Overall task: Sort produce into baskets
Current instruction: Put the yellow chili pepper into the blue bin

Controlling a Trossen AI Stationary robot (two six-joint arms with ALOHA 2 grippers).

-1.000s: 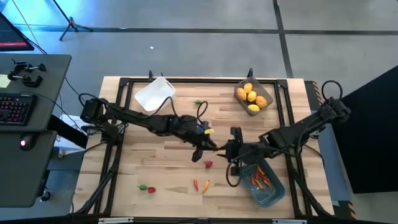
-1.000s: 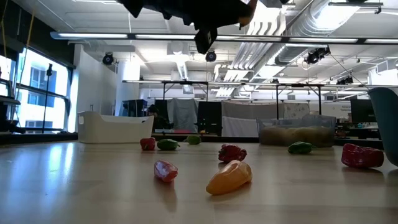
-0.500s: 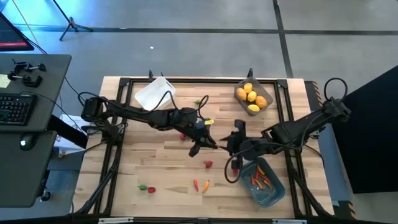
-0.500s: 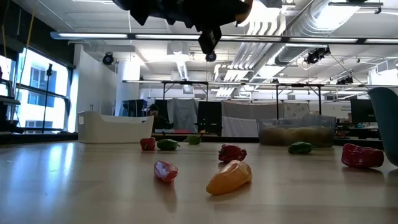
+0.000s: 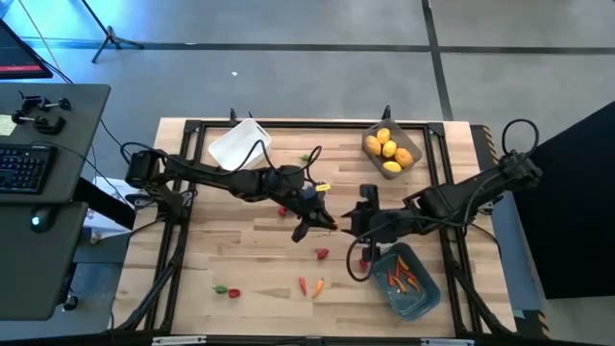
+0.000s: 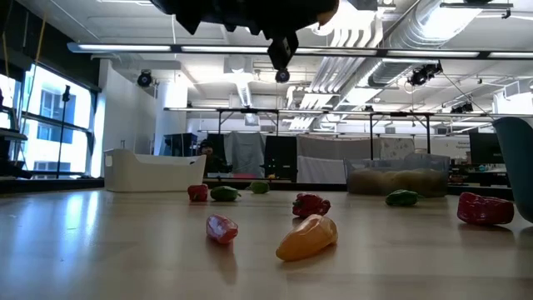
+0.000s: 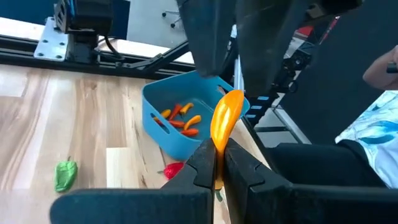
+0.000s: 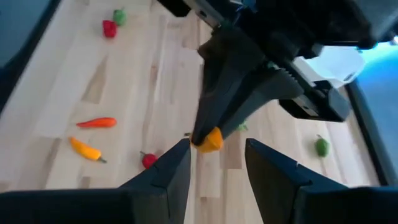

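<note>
- The left gripper (image 7: 214, 163) is clenched on the orange pepper (image 7: 225, 119) by its lower tip, held clear of the table (image 5: 231, 259) at mid-table, apparently for handover.
- The right gripper (image 8: 216, 163) faces it with jaws spread, the pepper just ahead of them, not yet clamped.
- The blue basket (image 5: 408, 282), holding similar pieces, sits beside the right arm.
- Both arms reach inward, nearly meeting.

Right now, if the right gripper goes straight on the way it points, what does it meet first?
Probably the orange pepper held in the left gripper, which sits directly ahead of the open right gripper. Depth is unclear.
</note>
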